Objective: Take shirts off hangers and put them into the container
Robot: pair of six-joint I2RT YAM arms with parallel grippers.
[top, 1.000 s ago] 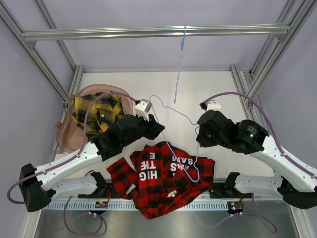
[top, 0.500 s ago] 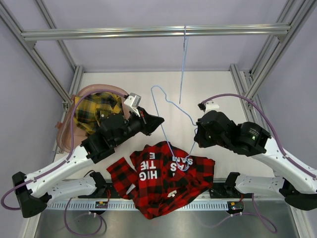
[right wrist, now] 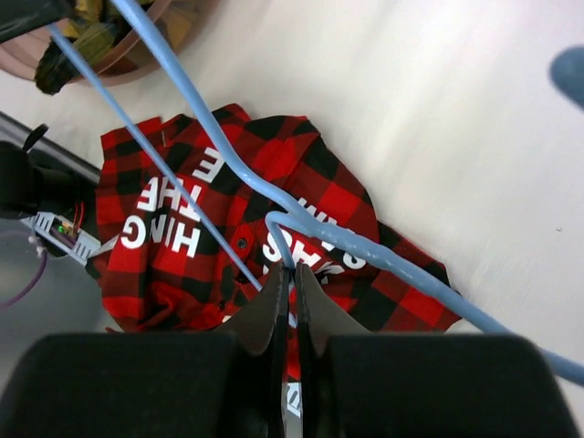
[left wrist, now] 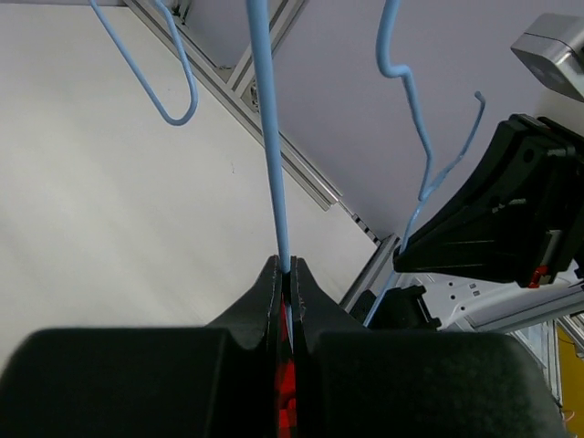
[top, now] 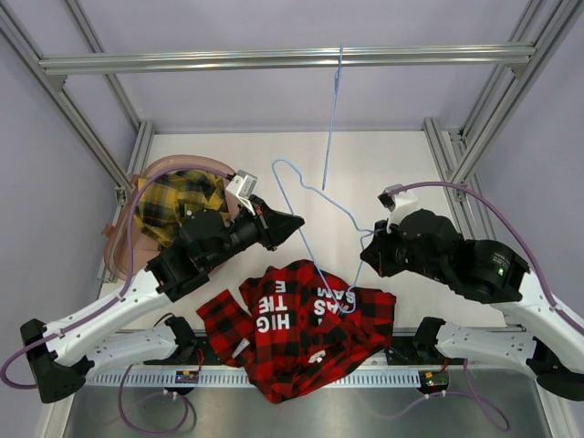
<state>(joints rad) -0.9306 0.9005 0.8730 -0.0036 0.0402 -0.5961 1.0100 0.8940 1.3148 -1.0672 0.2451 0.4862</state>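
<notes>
The red-and-black shirt (top: 283,342) (right wrist: 164,219) with white letters lies crumpled at the table's near edge. A light-blue hanger (top: 333,203) (left wrist: 269,137) (right wrist: 365,242) is raised above it, clear of the cloth. My left gripper (top: 299,222) (left wrist: 285,265) is shut on one wire of this hanger. My right gripper (top: 365,254) (right wrist: 292,272) pinches the hanger's wire beside the neck, jaws almost together. The yellow-and-black shirt (top: 178,201) lies in the pinkish container (top: 117,255) at the left. A second hanger (top: 333,109) hangs bare from the rail.
The silver frame rail (top: 274,59) crosses the back, with frame posts down both sides of the table. The left arm's purple cable loops over the container. The metal front ledge runs just below the red shirt.
My left gripper has shut on the hanger wire and risen. The hanger has lifted off the red shirt. The right arm has turned and risen a little.
</notes>
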